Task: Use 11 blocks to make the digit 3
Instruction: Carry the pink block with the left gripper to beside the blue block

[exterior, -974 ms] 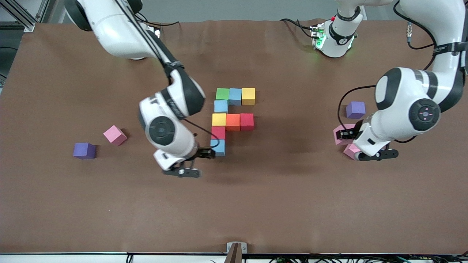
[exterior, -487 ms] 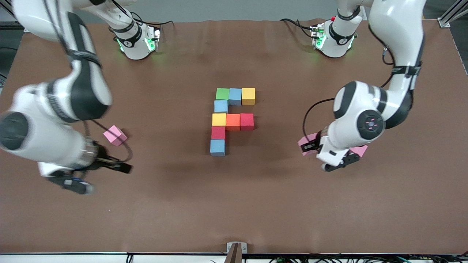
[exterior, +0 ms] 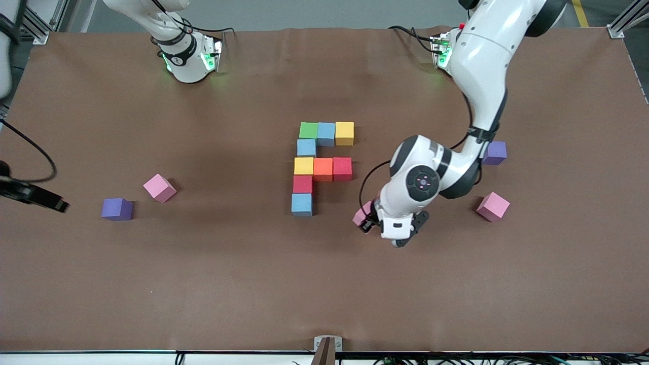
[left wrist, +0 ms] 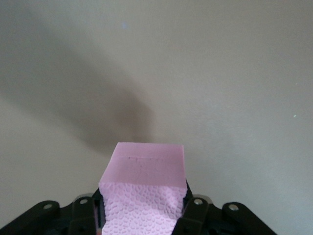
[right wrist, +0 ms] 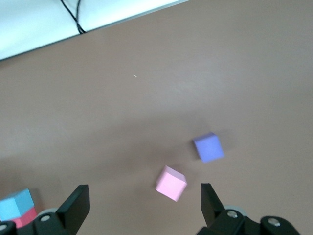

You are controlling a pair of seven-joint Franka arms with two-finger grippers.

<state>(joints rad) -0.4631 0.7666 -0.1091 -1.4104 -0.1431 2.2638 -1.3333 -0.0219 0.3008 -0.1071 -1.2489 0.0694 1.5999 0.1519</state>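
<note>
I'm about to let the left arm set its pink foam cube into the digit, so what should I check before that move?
1. Grip: left gripper shut on the pink foam cube: ok.
2. Arranged foam cubes: nine in place, ending at the light blue foam cube: ok.
3. Brown table beside that light blue cube is bare: ok.
4. Right gripper open, off at the right arm's end of the table: ok.
5. Spare pink cubes lie apart from the digit: ok.
6. Held cube squared to the row: cannot tell.
</note>
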